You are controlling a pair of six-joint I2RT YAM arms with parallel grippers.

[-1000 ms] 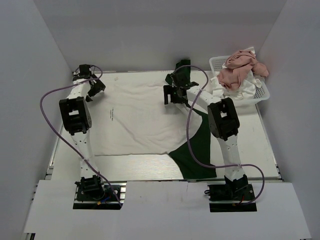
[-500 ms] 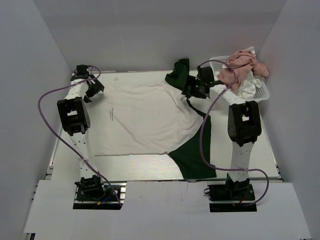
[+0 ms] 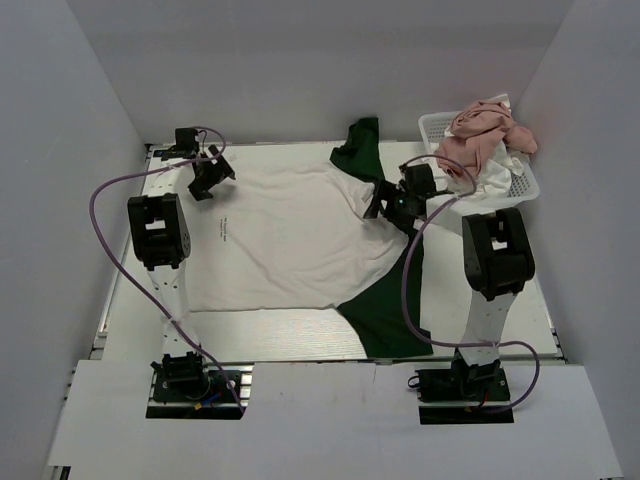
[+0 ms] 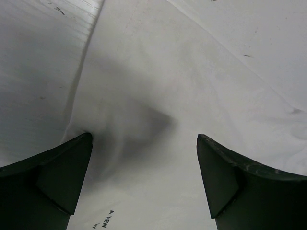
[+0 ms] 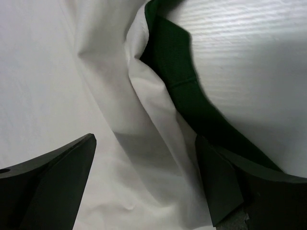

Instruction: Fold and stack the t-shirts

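Top external: we saw the green-sleeved t-shirt (image 3: 290,235) spread flat across the white table (image 3: 500,300). One green sleeve (image 3: 362,145) pointed to the far edge, the other sleeve (image 3: 392,300) toward the near edge. Our left gripper (image 3: 205,183) sat over the shirt's far-left corner, jaws spread, nothing pinched. Left wrist showed white cloth between its fingers and bare table off to the left. Our right gripper (image 3: 383,208) was at the collar (image 5: 180,86), jaws also spread, holding nothing. We couldn't tell if either set of tips touched cloth. The white latticed basket (image 3: 432,124) stood at the table's far-right corner, with a pink t-shirt (image 3: 480,135) heaped on a white t-shirt (image 3: 492,180). Plain pale walls (image 3: 300,60) boxed the table on three sides. A white board (image 3: 320,420) covered the near edge around the arm bases.
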